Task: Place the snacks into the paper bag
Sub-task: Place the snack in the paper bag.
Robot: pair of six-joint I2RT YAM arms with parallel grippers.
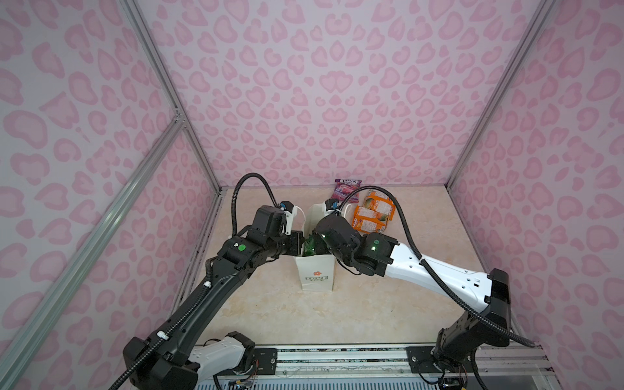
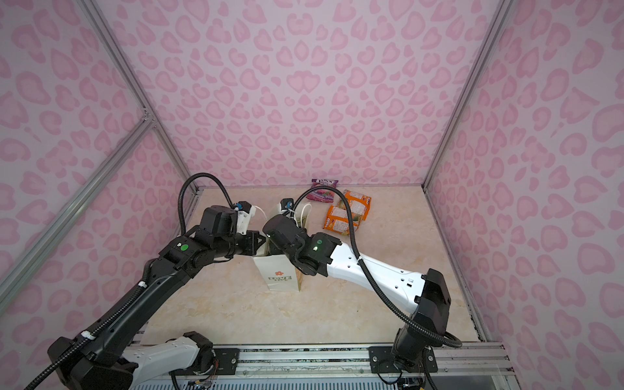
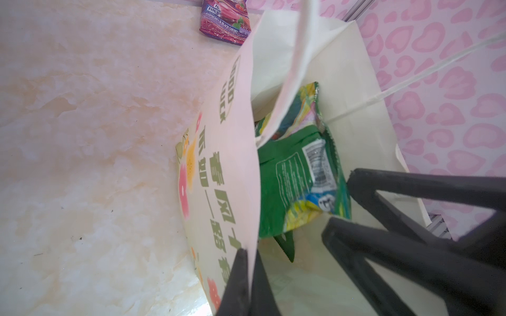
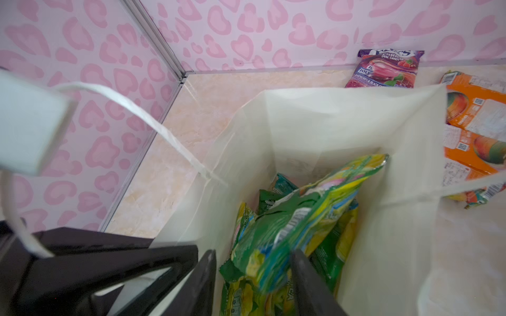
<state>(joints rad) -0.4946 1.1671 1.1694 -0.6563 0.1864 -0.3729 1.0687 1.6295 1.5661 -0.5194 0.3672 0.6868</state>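
We note the paper bag [image 1: 317,277] standing upright near the middle of the desk [image 1: 405,304], with the left gripper [image 3: 247,254] clenched on the rim of its side wall. The right gripper [image 4: 253,254] hangs over the bag's mouth with its jaws parted, and a blurred green packet [image 4: 295,219] lies just below them on other green and yellow packets inside. The purple packet [image 1: 346,189] lies at the desk's back edge, and two orange packets [image 1: 380,202] lie just beside it.
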